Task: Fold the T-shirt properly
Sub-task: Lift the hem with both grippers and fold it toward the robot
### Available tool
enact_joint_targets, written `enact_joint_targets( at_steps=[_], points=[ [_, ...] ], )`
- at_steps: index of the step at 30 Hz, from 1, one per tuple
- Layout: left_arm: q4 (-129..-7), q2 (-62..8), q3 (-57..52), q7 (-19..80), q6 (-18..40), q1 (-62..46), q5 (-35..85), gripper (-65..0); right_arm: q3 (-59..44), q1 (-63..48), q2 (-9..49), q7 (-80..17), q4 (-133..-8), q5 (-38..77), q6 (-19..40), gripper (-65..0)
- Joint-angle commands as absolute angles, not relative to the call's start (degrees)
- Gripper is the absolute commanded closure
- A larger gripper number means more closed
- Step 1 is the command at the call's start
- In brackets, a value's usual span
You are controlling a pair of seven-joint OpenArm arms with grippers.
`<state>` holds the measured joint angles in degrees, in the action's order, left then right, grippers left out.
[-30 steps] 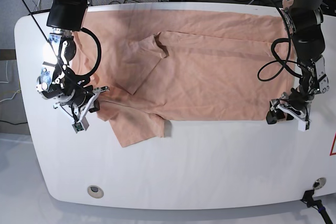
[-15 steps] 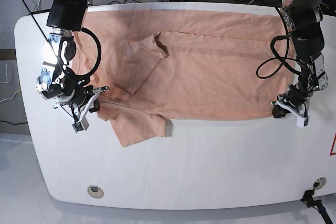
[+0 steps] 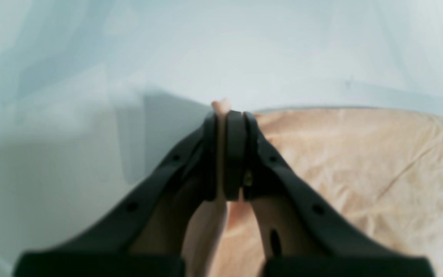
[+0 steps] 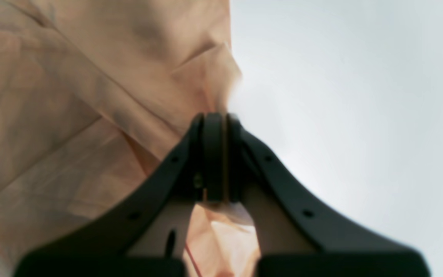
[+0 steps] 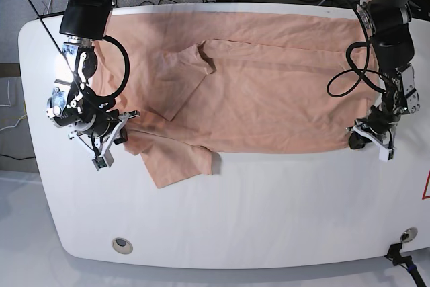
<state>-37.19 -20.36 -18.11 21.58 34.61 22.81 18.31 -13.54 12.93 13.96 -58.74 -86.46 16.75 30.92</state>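
bare white table (image 5: 255, 213) along near edge, T-shirt (image 5: 269, 92) covering far half

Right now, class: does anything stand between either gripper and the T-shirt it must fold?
Nothing visible does. The left gripper is shut on the T-shirt at its edge, and the right gripper pinches the cloth too, both over the white table.

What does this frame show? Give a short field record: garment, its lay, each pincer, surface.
garment: T-shirt, peach
lay: spread flat, one sleeve folded inward, other sleeve toward the near edge
left pincer: shut on the T-shirt's edge, fabric pinched between pads
right pincer: shut on the T-shirt near the sleeve side
surface: white table
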Motion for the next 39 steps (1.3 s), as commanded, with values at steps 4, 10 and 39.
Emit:
enact_joint_targets(
  at_steps=[4,10,39],
  points=[
    [-40.7,-22.3,-20.0,22.0,34.8,23.5,24.4,0.0,-13.8,16.8,14.6,-57.6,-87.8,17.5,30.9,0.0],
    [-53.2,-22.5,-20.1,24.2,34.8,18.1,24.7,0.0,-13.8,17.5,14.6,-57.9,-89.4,17.5,30.9,0.0],
    [-79.4,-25.2,-23.4,27.5,34.8,-4.1,24.8,0.0,-19.6,0.8,15.0,-61.7,-106.2,17.5,30.9,0.0]
  ],
)
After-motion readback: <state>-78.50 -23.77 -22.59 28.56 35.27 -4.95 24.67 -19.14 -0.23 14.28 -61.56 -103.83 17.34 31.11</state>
